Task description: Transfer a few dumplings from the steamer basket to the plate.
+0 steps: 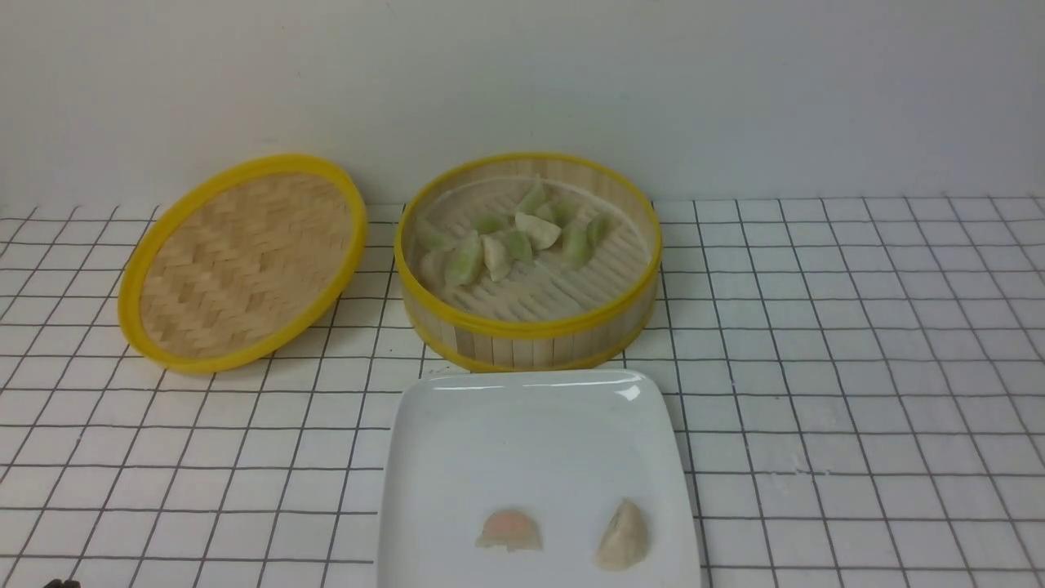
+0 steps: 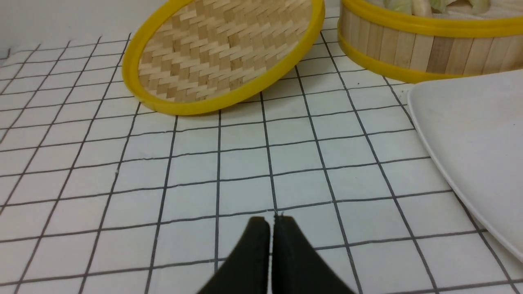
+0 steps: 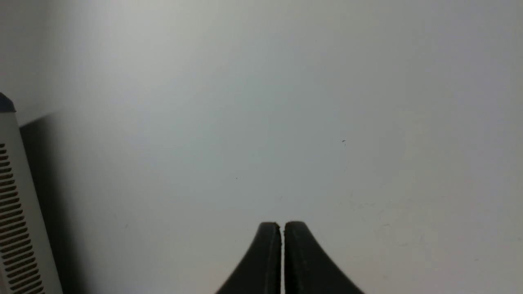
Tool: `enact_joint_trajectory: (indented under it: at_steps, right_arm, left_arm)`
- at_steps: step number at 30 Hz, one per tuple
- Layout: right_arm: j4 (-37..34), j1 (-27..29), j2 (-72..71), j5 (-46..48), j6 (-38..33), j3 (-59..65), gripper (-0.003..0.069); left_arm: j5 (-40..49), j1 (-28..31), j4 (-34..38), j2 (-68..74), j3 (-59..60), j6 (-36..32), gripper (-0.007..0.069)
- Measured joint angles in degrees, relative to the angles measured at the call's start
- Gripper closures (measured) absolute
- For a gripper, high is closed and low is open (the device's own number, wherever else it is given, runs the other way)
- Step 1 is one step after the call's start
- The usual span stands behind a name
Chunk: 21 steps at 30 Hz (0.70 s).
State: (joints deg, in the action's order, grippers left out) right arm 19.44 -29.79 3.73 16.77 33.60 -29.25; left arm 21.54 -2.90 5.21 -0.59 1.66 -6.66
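Left end effector [image 2: 271, 220]: two dark fingers together, closed, nothing between them; dark tip at near-left edge of front view. Right end effector [image 3: 282, 225]: fingers closed, empty, outside front view.

white grid-patterned table [image 1: 816, 425], woven lid [image 1: 245, 261], steamer basket [image 1: 531, 343], square plate [image 1: 531, 449]

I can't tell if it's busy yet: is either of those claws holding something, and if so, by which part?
Nothing is held: the left gripper and the right gripper are both shut, with nothing between their tips.
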Motion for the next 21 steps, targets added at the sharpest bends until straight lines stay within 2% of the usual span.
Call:
enact_joint_trajectory:
  at_steps: [15, 17, 21]
  right_arm:
    - [-0.14, 0.0, 0.0, -0.06, -1.35, 0.0, 0.0656]
    - [-3.12, 0.0, 0.0, -0.06, -5.12, 0.0, 0.0656]
    - [-14.23, 0.0, 0.0, -0.06, -17.68, 0.0, 0.0656]
  left_arm:
    - [0.14, 0.0, 0.0, 0.0, 0.0, 0.0, 0.0631]
    - [0.16, 0.0, 0.0, 0.0, 0.0, 0.0, 0.0631]
    - [0.16, 0.0, 0.0, 0.0, 0.0, 0.0, 0.0631]
